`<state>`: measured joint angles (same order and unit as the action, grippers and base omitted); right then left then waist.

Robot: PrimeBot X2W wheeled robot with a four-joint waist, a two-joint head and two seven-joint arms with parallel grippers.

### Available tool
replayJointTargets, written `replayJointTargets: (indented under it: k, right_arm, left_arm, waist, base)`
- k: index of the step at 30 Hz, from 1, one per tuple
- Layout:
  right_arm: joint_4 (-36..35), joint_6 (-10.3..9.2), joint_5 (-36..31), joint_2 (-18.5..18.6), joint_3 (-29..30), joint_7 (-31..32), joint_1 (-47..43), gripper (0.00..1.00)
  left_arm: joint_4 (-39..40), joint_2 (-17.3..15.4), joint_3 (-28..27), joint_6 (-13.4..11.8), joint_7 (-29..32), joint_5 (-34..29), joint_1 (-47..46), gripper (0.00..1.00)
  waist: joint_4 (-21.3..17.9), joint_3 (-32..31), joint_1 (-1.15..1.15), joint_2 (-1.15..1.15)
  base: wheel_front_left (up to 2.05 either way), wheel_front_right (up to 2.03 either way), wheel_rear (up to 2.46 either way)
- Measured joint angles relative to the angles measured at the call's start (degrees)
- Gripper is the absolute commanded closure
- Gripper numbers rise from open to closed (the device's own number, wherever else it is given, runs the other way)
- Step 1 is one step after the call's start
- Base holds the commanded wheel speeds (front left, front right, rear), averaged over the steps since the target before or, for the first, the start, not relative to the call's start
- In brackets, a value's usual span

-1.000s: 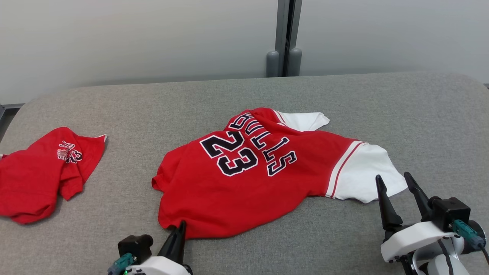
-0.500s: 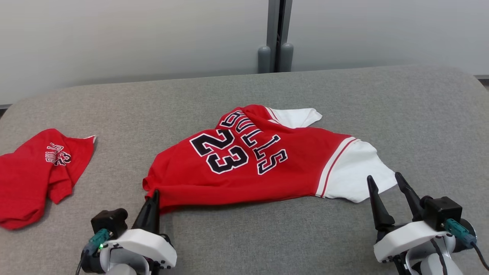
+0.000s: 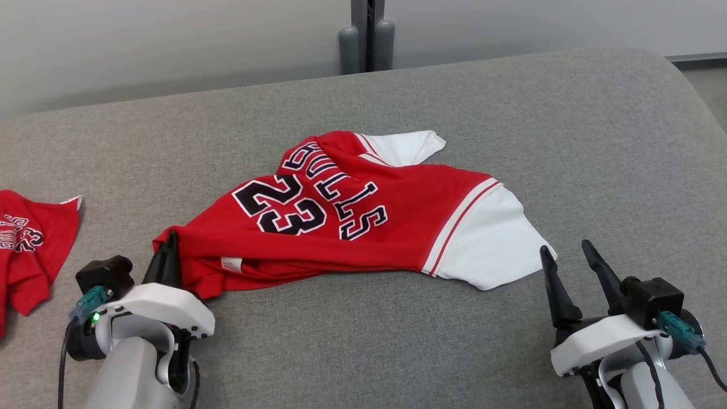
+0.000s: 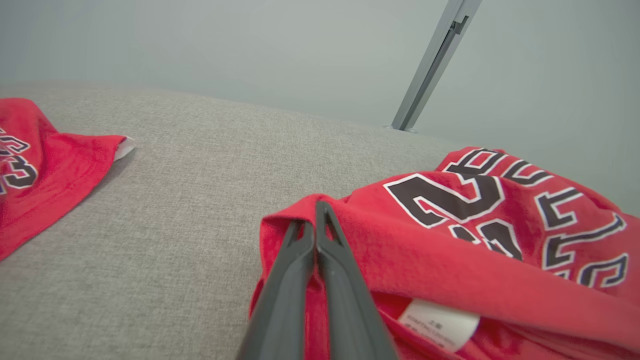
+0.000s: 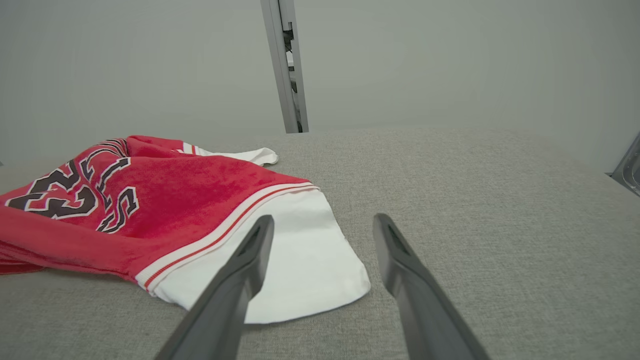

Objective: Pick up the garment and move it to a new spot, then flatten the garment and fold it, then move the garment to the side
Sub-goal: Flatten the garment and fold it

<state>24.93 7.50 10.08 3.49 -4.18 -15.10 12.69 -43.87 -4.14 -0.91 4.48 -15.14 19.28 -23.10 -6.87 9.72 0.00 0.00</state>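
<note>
1. Grey woven pad (image 3: 511, 113), broad, rounded at far right corner. Pale wall behind, with upright grey post (image 3: 366, 34) at back edge, taken as landmark for all below.
2. Far left of post, nearer side: second red garment (image 3: 28, 250), crumpled, same style of print, cut off by frame edge. Untouched.
3. Left of post, near side: left gripper (image 3: 170, 243), fingers pressed tight together, clamped on a red corner of the garment (image 3: 341, 227). Cloth bunched around tips, per left wrist view.
4. In front of post, a little left, mid-pad: garment itself, a red jersey with "BULLS 23" print upward. Rumpled, near edge rolled under, white care label (image 3: 232, 264) peeking out just right of the pinched corner. Resting on pad everywhere else.
5. Handling, as judged: light, soft, limp knit with no stiffness. Likely to sag, trail and double over if raised by one corner. Against the rough pad, more prone to drag and wrinkle than to slide.
6. Slightly right of post, nearer side: white sleeve (image 3: 488, 244), lying flat, free edge toward near right. Probably the best second hold: sleeve edge or nearest hem corner, pinched through both layers, for tension between two points.
7. Further right of post, near side: right gripper (image 3: 565, 245), fingers spread wide, nothing between them, tips just short of sleeve edge and apart from cloth.
</note>
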Motion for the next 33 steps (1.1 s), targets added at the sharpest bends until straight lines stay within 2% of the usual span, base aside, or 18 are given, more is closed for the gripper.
replayJointTargets:
  k: [1,2,9,14,19,27,33]
  right_arm:
    - [0.01,0.00,0.00,0.00,-0.03,0.00,0.07,0.00]
    - [0.05,0.00,0.02,-0.02,-0.12,0.00,0.23,0.00]
    - [0.71,0.00,0.38,-0.24,0.25,0.00,0.63,0.00]
    - [1.22,0.00,0.59,-0.38,0.22,0.00,0.57,0.00]
    - [1.47,0.00,0.87,-0.54,-0.13,0.00,0.55,0.00]
    - [1.96,0.00,0.99,-0.60,0.23,0.00,-0.32,0.00]
    - [2.12,0.00,0.99,-0.64,-0.31,0.00,-0.37,0.00]
  left_arm:
    - [-0.31,-0.05,-0.63,-0.03,0.01,-0.26,-0.63,0.17]
    - [-0.27,-0.11,-1.31,-0.25,0.01,-0.78,-1.03,0.00]
    - [2.42,0.65,-5.67,-0.68,0.00,-2.91,-1.30,0.00]
    - [5.61,1.21,-5.95,0.10,0.00,-4.13,1.99,0.00]
    - [6.52,1.41,-1.88,1.05,0.00,0.08,6.68,0.00]
    - [8.62,1.40,5.81,-0.11,0.00,6.35,12.27,0.00]
    - [9.20,1.38,7.24,-0.81,0.00,8.32,12.83,0.00]
  waist:
    - [-0.23,0.34,0.00,0.00]
    - [-0.42,0.61,0.00,0.00]
    - [0.12,0.67,0.00,0.00]
    - [1.49,-0.05,0.00,0.00]
    - [2.41,-0.56,0.00,0.00]
    - [3.68,-1.59,0.00,0.00]
    - [3.94,-2.25,0.00,0.00]
  base:
    - [0.00,0.00,0.00]
    - [0.00,0.00,0.00]
    - [0.00,0.00,0.00]
    - [0.00,0.00,0.00]
    - [0.00,0.00,0.00]
    - [0.00,0.00,0.00]
    - [0.00,0.00,0.00]
